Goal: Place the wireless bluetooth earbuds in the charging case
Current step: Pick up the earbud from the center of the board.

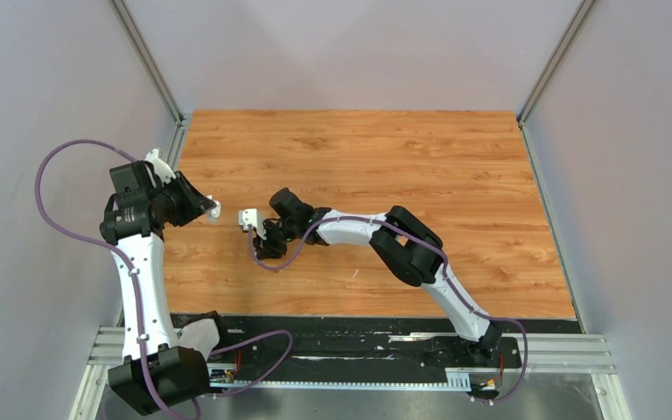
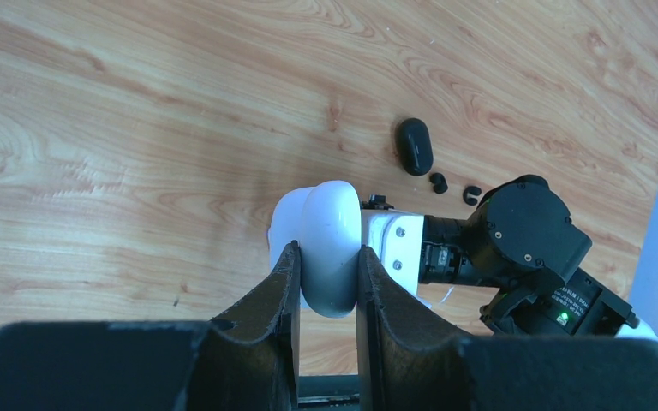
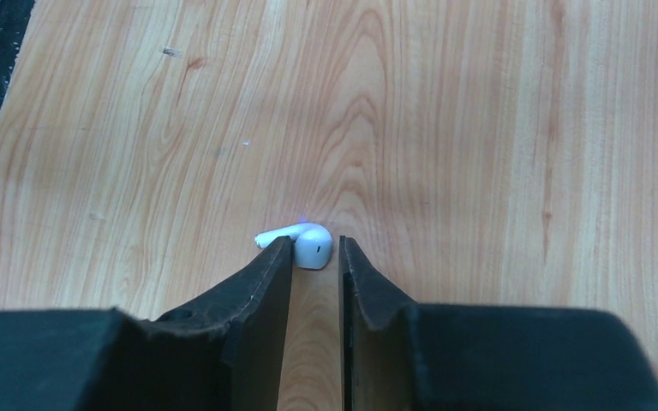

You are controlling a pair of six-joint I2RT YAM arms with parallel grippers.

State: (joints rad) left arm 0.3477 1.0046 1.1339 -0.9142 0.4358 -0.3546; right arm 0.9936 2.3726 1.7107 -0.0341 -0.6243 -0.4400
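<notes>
My left gripper [image 2: 327, 261] is shut on a white charging case [image 2: 326, 231] and holds it above the table; it also shows in the top view [image 1: 214, 208]. A white earbud [image 3: 307, 242] with a short stem lies at the tips of my right gripper [image 3: 315, 253], touching the left finger, with a small gap to the right finger. The jaws stand narrowly apart. The right gripper [image 1: 258, 234] hangs just right of the held case. A black case [image 2: 414, 145] and two black earbuds [image 2: 438, 181] [image 2: 471, 194] lie on the wood. The second white earbud is out of view.
The right arm's wrist [image 2: 523, 231] sits close to the held case. The wooden table [image 1: 455, 175] has grey walls on three sides and a black strip [image 1: 359, 324] along its near edge.
</notes>
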